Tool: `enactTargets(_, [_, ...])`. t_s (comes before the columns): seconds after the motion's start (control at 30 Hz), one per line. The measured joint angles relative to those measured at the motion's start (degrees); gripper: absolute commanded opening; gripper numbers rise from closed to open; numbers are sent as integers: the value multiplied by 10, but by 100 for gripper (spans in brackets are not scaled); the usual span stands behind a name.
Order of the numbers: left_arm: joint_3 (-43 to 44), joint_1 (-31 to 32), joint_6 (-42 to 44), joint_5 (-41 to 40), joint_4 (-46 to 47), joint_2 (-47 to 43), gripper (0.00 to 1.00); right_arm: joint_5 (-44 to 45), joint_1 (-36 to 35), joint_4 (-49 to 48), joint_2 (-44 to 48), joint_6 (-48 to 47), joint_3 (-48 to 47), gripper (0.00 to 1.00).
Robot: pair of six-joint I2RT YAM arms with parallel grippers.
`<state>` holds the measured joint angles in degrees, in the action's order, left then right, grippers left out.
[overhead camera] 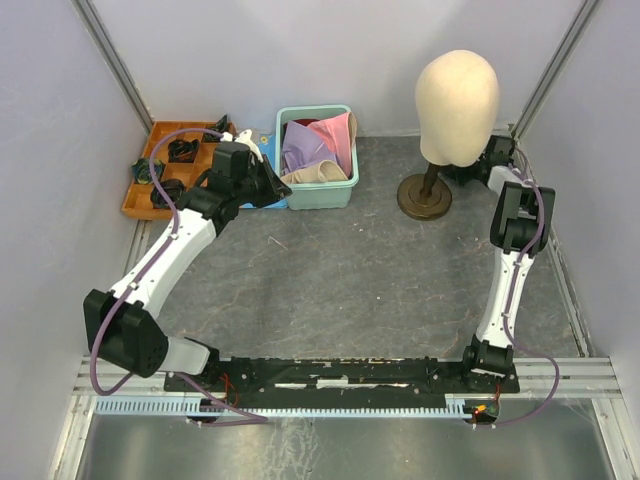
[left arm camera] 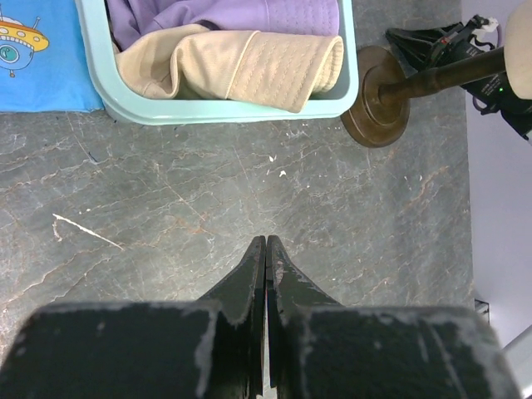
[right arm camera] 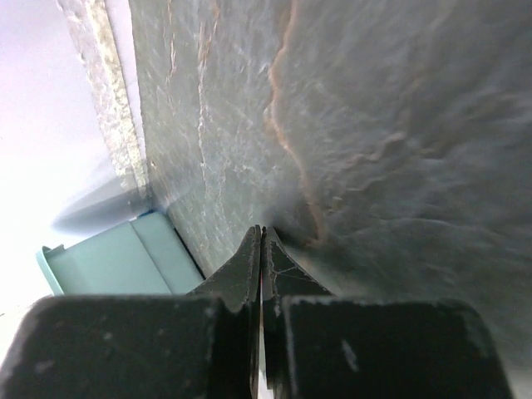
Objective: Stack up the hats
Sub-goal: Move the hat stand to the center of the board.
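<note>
Both arm bases sit on a black rail (overhead camera: pixel 340 375) at the near edge of the grey slate table (overhead camera: pixel 350 290). The left arm reaches forward and to the right. The left gripper (left arm camera: pixel 265 241) has its two black fingers pressed together from root to tip, with nothing between them. It is over bare slate, short of a teal bin (left arm camera: pixel 224 112). A thin white scratch (left arm camera: pixel 87 233) marks the slate to its left. The right arm runs up the right side of the table, and the right gripper (right arm camera: pixel 261 230) is also closed tight and empty. Its tips are close to the slate, though whether they touch it cannot be told. In the top view it lies behind the dark stand (overhead camera: pixel 425 197), partly hidden. The hats are all in the bin, crumpled together rather than stacked. A beige hat (left arm camera: pixel 241 71) lies against the bin's near wall, and a lavender hat (left arm camera: pixel 249 12) is just behind it. Farther back, a pink hat (overhead camera: pixel 338 135) leans on the right wall, with a dark red hat (overhead camera: pixel 299 127) at the rear. A blue cloth (left arm camera: pixel 33 58) with a cartoon saucer printed on it lies flat, touching the bin's left side. Right of the bin, well apart from it, the stand holds a cream head (overhead camera: pixel 457 95) upright. At the far left corner sits an orange tray (overhead camera: pixel 140 205) with compartments, holding small dark items too small to tell apart.
</note>
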<state>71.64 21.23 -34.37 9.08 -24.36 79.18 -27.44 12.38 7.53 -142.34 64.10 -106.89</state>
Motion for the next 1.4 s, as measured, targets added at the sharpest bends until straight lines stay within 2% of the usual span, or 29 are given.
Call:
enactTargets(0.13, [0, 0, 0, 0, 0, 4, 3, -24, -19, -9, -13, 14, -10, 0])
enactTargets(0.23, [0, 0, 0, -1, 0, 5, 3, -27, -37, -36, -6, 20, 16, 0])
enactTargets(0.47, [0, 0, 1, -5, 0, 7, 3, -24, -55, -88, 96, 25, 196, 0])
enactTargets(0.7, [4, 0, 5, -5, 2, 12, 3, 3, -55, -55, 191, -9, 314, 0])
enactTargets(1.27, [142, -17, 8, 1, 0, 151, 9, 7, -105, -93, 238, 8, 399, 0])
enactTargets(1.4, [172, -24, 8, 12, 0, 170, 15, 6, -106, -98, 249, 8, 416, 0])
